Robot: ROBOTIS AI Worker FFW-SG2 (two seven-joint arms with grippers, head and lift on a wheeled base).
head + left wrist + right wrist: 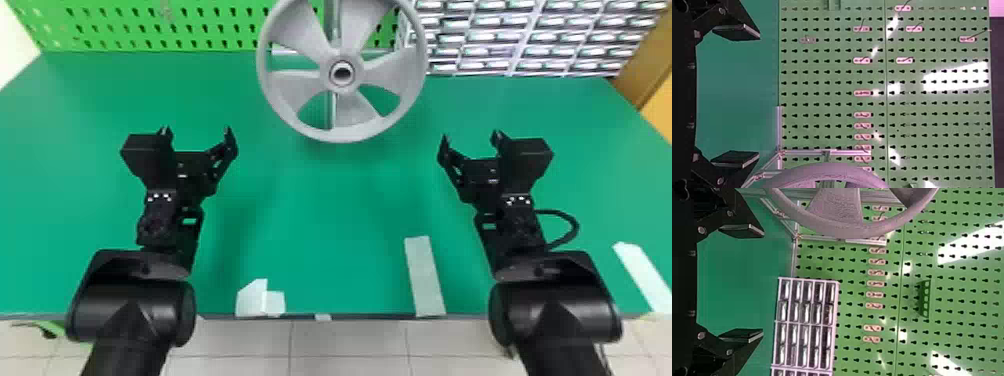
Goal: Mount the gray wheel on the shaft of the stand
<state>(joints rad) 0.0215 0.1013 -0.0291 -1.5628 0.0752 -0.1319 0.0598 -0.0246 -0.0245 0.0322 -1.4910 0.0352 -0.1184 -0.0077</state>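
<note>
The green desk spans most of the head view; the metal stand rises at top centre, behind the gray wheel, which seems already on its shaft, though I cannot tell how fully seated; both the left pincer, left of centre, and the right pincer, right of centre, gape wide and empty; the wheel looks stiff, fairly light for its breadth, perhaps slippery on its smooth rim; any adjustment should take opposite sides of that rim, sparing the thinner spokes, keeping the small hub square.
</note>
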